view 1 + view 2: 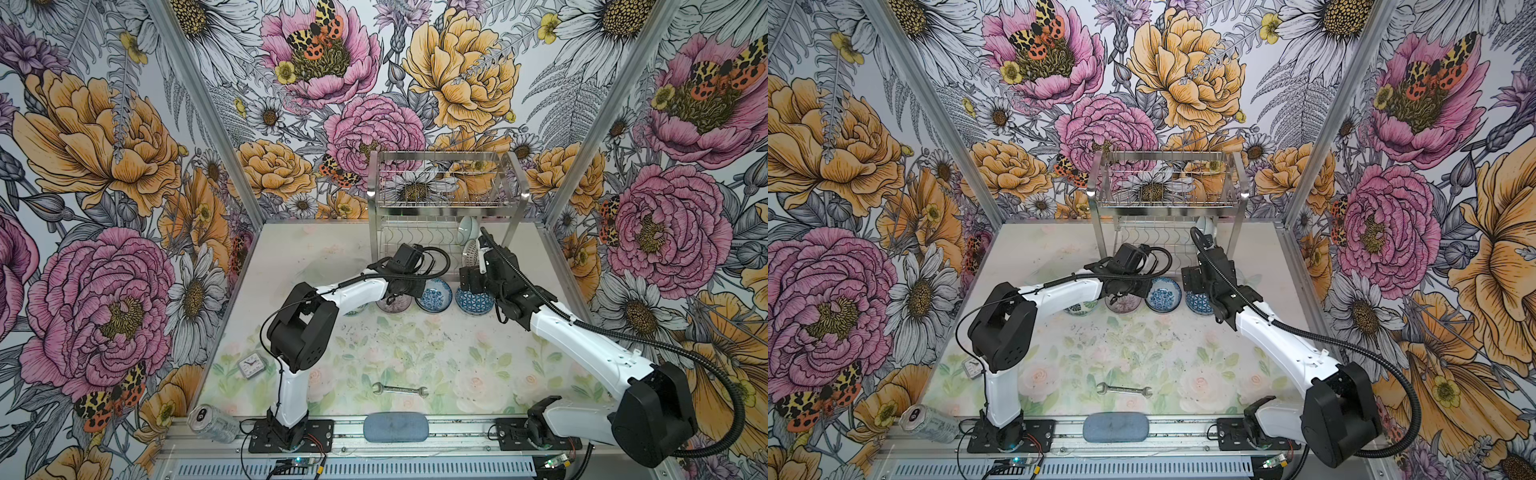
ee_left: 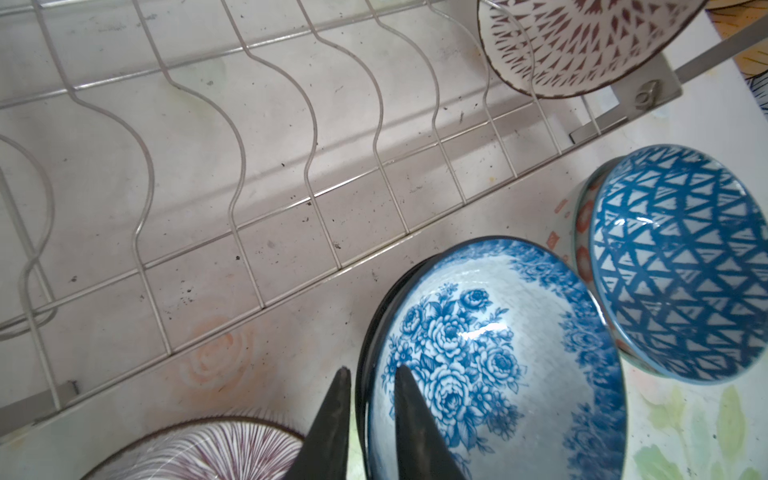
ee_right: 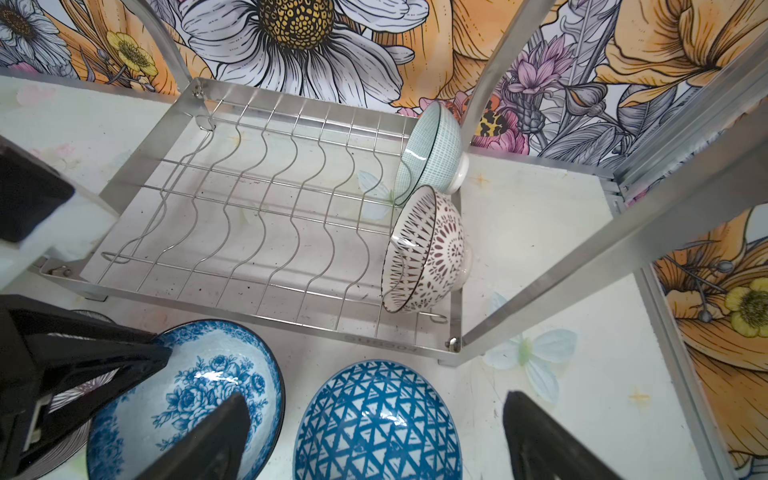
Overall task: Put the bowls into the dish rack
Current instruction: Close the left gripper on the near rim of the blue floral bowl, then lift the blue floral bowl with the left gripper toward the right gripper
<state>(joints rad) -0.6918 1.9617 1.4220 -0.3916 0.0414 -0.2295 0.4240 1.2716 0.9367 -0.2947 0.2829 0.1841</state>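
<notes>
Left gripper [image 2: 372, 369]: jaws narrow, astride blue floral bowl [image 2: 478, 353] rim, clamp unclear. Right gripper [image 3: 376, 397] wide apart above blue triangle bowl [image 3: 365, 440]. Dish rack [image 1: 446, 205] at worktop back edge; mint bowl [image 3: 432, 149], red-patterned bowl [image 3: 428, 249] in lower tier.

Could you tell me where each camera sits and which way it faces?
Both top views: high in front, looking down at the dish rack; both arms show.
Left wrist: behind the left gripper, facing the lower rack; fingers straddle the blue floral bowl rim.
Right wrist: behind the open right gripper, facing the rack over the blue triangle bowl.
Shared: both wrist views show those bowls.
</notes>
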